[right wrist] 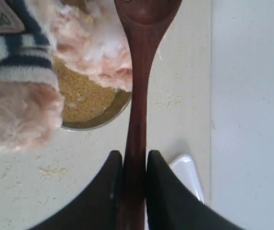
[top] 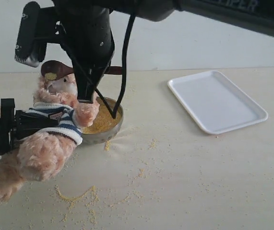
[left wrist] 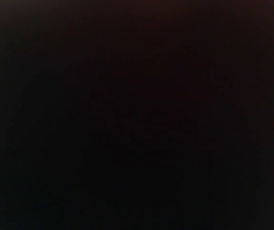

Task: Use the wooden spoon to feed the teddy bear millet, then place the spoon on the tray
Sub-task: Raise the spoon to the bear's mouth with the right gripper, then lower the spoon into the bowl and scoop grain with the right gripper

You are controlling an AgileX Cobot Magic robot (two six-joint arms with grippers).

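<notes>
Right gripper (right wrist: 133,158): black fingers (right wrist: 163,191) clamped narrow on slim handle of dark reddish-brown wooden spoon (right wrist: 137,96). Arm reaches in from upper right, wrist angled down over round steel bowl (top: 113,130). Round spoon bowl, few grains in it, at face of fuzzy light-brown teddy bear (top: 55,120) in striped shirt. Fine yellow millet (top: 101,122) heaped in bowl, loose grains on pale table (top: 199,182). Flat white rectangular tray (top: 216,100) well apart, right. Left gripper (top: 5,129) pressed against bear's torso; grip unclear, wrist view black.
</notes>
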